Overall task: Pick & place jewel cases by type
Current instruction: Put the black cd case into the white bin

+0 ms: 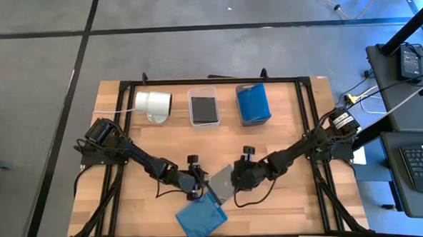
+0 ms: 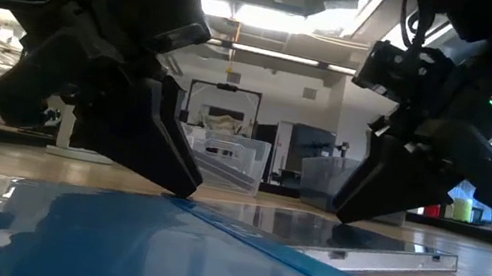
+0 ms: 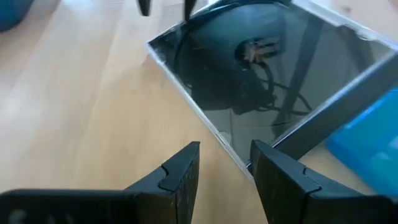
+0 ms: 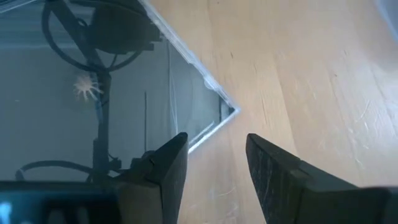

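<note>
Left gripper (image 3: 225, 163), right gripper (image 4: 216, 155) – fingers apart (nothing held), flanking dark jewel case (image 1: 221, 181).

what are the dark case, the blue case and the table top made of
Dark case: likely hard glossy plastic, with clear edges and mirror-like reflections of the arms.
Blue case: probably translucent plastic, smooth and shiny, catching ceiling light.
Table top: looks like pale wood, visible grain lines, matte to satin finish.

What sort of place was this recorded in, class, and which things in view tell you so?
Probably a robotics lab or workshop: two robot arms work at a framed wooden table, a desk with a keyboard stands beside it, and the low view shows ceiling lights and shelving behind.
</note>
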### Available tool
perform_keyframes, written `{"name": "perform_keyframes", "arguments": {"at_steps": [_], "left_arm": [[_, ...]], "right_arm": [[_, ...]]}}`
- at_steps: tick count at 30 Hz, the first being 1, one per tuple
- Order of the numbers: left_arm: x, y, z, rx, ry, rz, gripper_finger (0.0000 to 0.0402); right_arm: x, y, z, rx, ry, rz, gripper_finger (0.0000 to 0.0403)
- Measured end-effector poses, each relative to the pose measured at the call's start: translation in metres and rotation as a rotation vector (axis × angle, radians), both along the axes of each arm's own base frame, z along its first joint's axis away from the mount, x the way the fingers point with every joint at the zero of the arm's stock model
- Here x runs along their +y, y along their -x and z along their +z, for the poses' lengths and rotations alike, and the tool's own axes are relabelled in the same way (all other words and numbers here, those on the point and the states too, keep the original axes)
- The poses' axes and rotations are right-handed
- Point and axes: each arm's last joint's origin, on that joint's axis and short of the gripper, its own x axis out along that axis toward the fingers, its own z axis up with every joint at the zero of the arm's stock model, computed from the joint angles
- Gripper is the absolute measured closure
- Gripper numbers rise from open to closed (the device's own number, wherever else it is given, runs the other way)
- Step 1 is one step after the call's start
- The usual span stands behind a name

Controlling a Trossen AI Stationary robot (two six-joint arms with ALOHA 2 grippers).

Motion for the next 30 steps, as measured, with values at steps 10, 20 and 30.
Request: {"name": "perform_keyframes", "arguments": {"at_steps": [10, 20, 30], "left_arm": [[0.014, -0.005, -0.001, -0.004, -0.022, 0.063, 0.0261], [0.026, -0.007, -0.001, -0.015, -0.083, 0.152, 0.0261], [0.023, -0.007, -0.001, 0.003, -0.053, 0.108, 0.0261]], "right_arm": [[0.000, 0.000, 0.000, -0.001, -0.001, -0.002, 0.0235], [0.000, 0.000, 0.001, 0.005, 0.033, 0.030, 0.0235], [0.039, 0.014, 0.018, -0.018, -0.155, 0.104, 0.0235]]}}
